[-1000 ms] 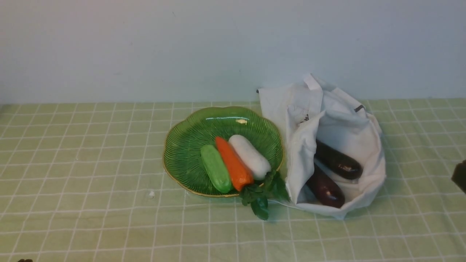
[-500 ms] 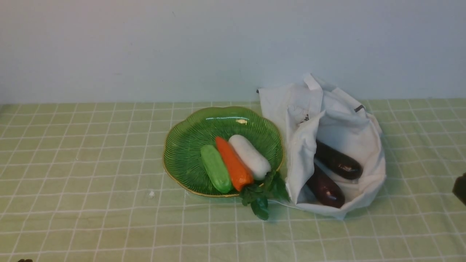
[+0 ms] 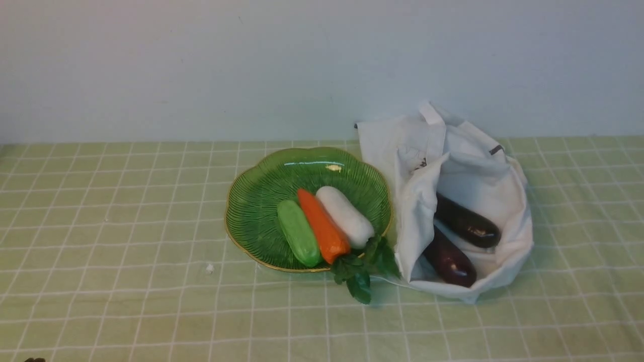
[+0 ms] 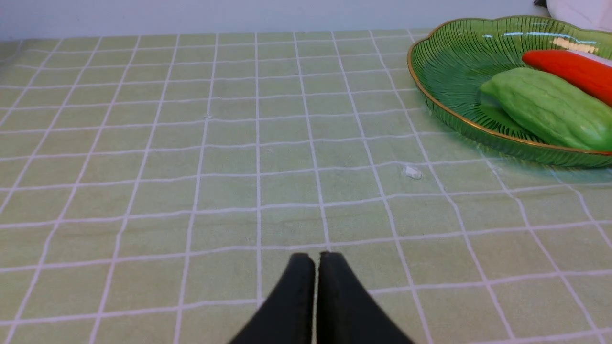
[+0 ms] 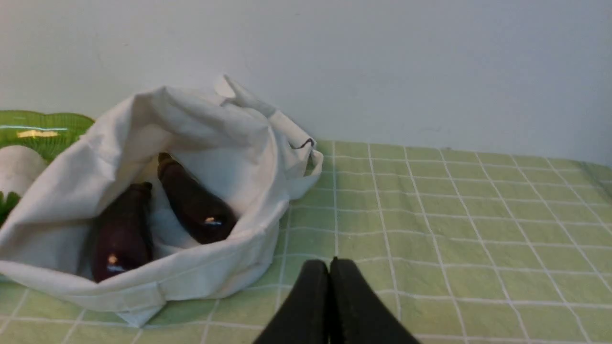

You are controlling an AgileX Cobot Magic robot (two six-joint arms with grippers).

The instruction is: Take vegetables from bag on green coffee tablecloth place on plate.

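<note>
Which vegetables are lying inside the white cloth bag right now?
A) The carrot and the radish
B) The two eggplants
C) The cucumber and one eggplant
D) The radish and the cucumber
B: both dark purple eggplants, one and the other, lie within the open mouth of the white cloth bag.

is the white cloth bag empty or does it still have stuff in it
Not empty: two dark eggplants lie inside the bag, visible through its open mouth.
</note>
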